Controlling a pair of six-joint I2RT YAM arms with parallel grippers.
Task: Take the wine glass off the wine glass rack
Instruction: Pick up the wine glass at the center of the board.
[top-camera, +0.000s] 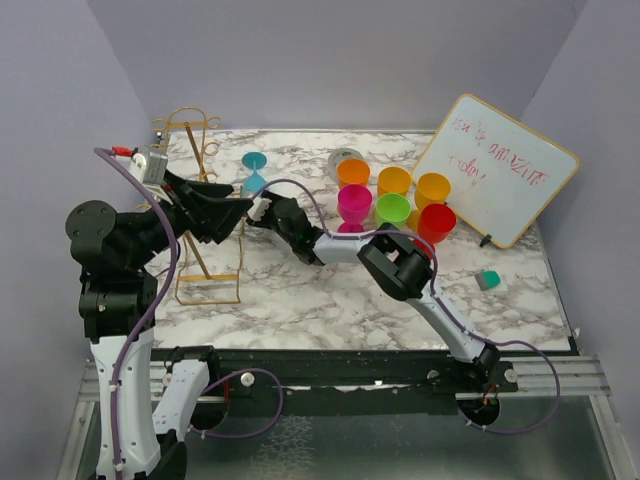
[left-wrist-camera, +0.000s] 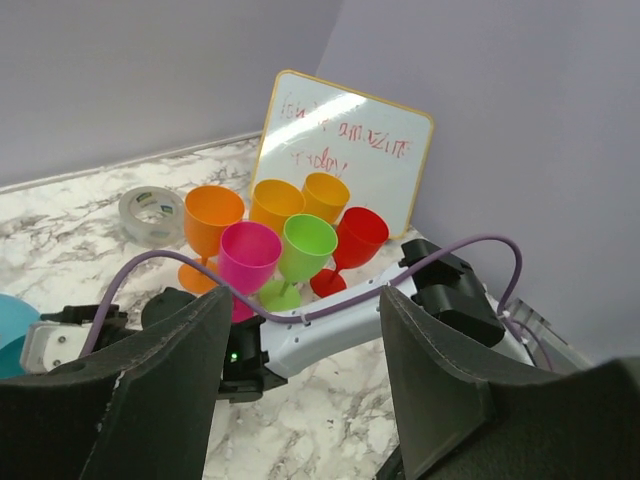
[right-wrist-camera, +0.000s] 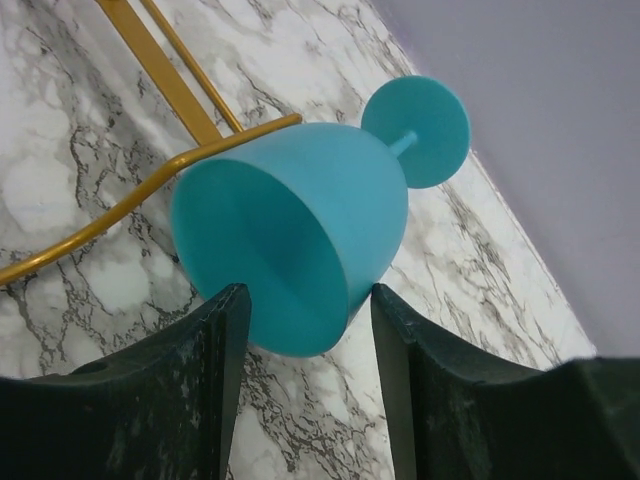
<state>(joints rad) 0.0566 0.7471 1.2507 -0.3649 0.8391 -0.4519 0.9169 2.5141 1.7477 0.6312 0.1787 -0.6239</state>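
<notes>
Both fingers of my right gripper (right-wrist-camera: 310, 300) bracket the bowl of the teal wine glass (right-wrist-camera: 300, 220) near its rim. The pads are still closing on its sides as far as I can see, so I judge this is the grasping step, with the lift itself not yet done. The glass lies on its side by the gold wine glass rack (right-wrist-camera: 165, 75), foot pointing away from me, bowl by the upright post. One wire arm runs along the bowl; touching or only beside it, I cannot tell. My left gripper (left-wrist-camera: 305, 320) is spread wide and empty, close by the rack. Next, I reckon, I must close my grip and lift the glass away from the rack. The wire stand looks light and may drag along — my left hand could steady it.
</notes>
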